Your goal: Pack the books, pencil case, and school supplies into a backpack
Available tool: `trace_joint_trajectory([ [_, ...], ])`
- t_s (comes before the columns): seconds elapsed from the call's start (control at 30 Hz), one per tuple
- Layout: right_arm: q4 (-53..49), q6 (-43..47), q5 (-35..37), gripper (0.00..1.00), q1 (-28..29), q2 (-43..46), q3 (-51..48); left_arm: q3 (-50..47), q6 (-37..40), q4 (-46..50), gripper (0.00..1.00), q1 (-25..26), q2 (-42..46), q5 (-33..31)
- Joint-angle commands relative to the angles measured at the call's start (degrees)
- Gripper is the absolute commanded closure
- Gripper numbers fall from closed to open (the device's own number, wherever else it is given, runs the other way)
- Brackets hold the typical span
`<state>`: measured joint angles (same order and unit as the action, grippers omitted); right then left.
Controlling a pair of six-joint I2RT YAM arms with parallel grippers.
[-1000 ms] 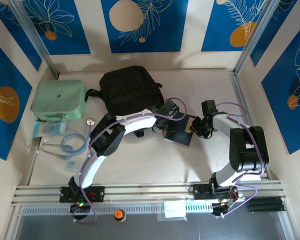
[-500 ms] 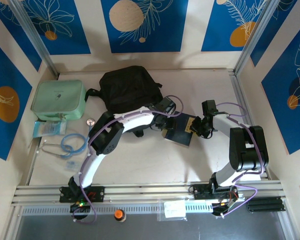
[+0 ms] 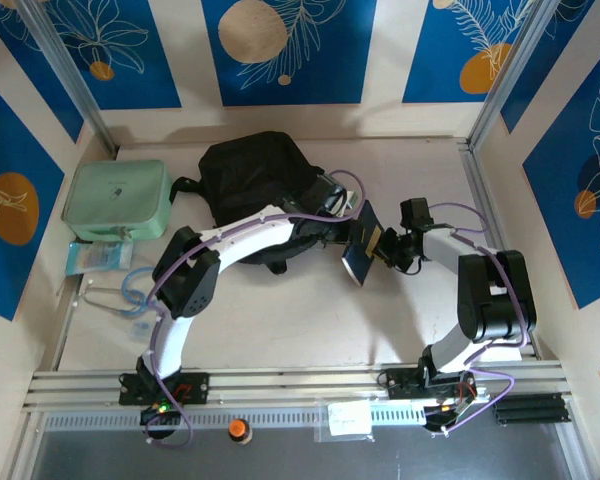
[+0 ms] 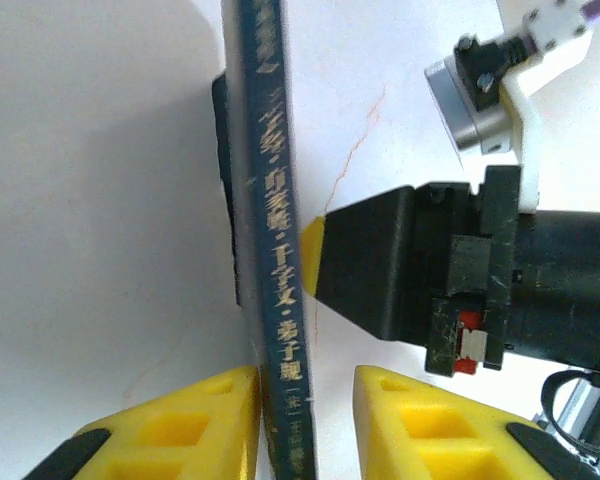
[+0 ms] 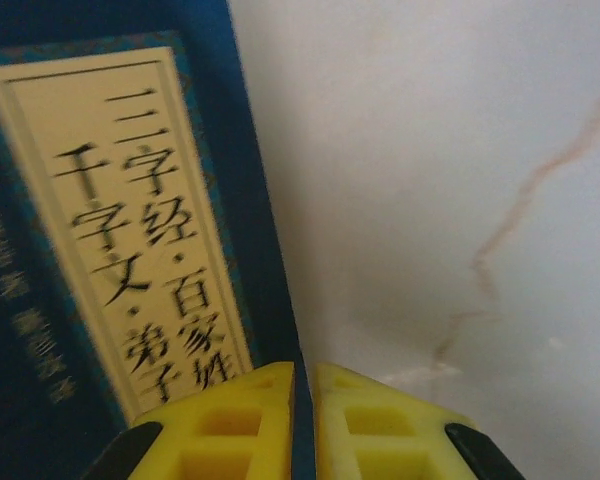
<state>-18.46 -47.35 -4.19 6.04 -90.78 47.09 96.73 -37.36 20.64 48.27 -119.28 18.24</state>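
gripping tilted book [image 3: 359,250] edge: right gripper [image 5: 303,372] clenched | left gripper [image 4: 302,385] released, straddling spine | backpack [image 3: 255,180] at 10 o'clock of book

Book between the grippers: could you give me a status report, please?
Right gripper shut on the book. Left gripper open, straddling its spine. Book up on edge beside the backpack; no obstruction seen.

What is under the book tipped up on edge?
Bare table shows beside the book, which the right gripper clamps while the left gripper straddles its spine. The strip directly beneath its lower edge is covered.
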Motion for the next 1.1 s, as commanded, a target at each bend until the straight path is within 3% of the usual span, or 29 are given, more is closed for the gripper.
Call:
trace_joint_trajectory([
  [0.0,2.02,-1.26,-3.90,0.87,0.75,-0.59,-0.53,-3.38,-3.85,-3.55,0.70,0.01,-0.46,4.06],
  [0.3,1.41,-1.01,-2.89,0.87,1.00,-0.28,-0.33,-3.08,-3.16,-2.41,0.73,-0.62,-0.63,2.05],
  [0.57,0.00,-0.77,-0.44,0.84,0.90,1.49,-0.23,-3.95,-1.80,-1.50,0.96,-1.86,1.50,-0.93],
  [0.7,1.40,-1.06,-1.24,0.72,-0.10,4.70,-1.59,-5.42,-0.87,-2.13,1.00,-3.61,4.53,-1.80],
  [0.83,7.50,-2.27,-5.63,0.54,-1.01,9.13,-5.12,-8.86,-0.92,-5.50,1.00,-6.59,10.10,-1.77],
  [0.93,14.38,-4.54,-9.83,0.42,-1.29,12.24,-8.32,-13.26,-3.87,-10.60,1.00,-9.28,15.33,-2.21],
  [1.07,23.84,-7.57,-14.12,0.30,-1.71,13.81,-10.89,-19.85,-10.79,-18.10,1.00,-12.07,22.28,-8.53],
])
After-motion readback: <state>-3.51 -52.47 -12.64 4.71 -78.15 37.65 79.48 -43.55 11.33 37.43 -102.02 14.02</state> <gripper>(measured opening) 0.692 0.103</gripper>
